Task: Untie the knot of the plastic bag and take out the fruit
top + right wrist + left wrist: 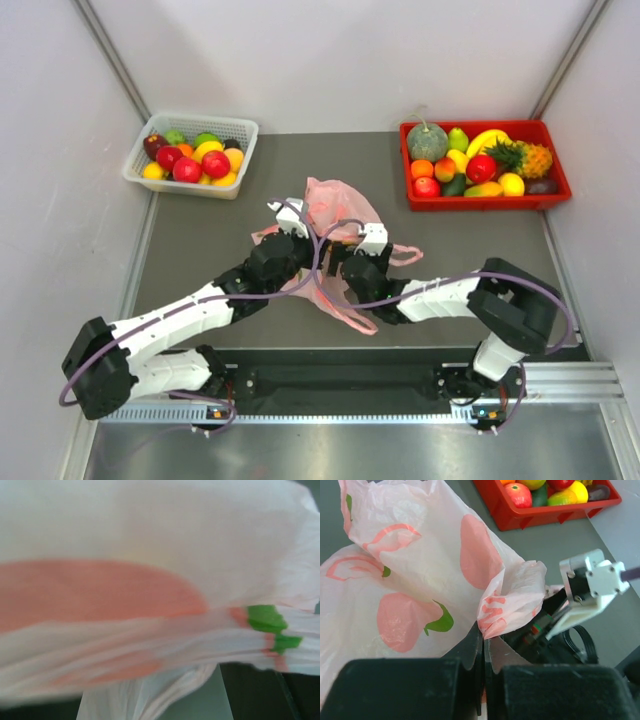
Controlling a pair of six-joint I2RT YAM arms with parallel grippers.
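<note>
The pink plastic bag [335, 205] with peach prints lies crumpled mid-table. My left gripper [296, 224] is at its left side; in the left wrist view the gripper [484, 636] is shut on a bunched fold of the bag [507, 605]. My right gripper [362, 250] presses into the bag's near right side. The bag [150, 540] fills the blurred right wrist view and hides the fingers; a gathered strip [260, 635] runs across it. A loose handle strip [405, 256] trails right. No tied knot shows clearly. The fruit inside is hidden.
A white basket [240, 128] of fruit stands at the back left. A red tray [545, 196] of fruit stands at the back right and also shows in the left wrist view [530, 517]. Grey walls enclose the table on three sides.
</note>
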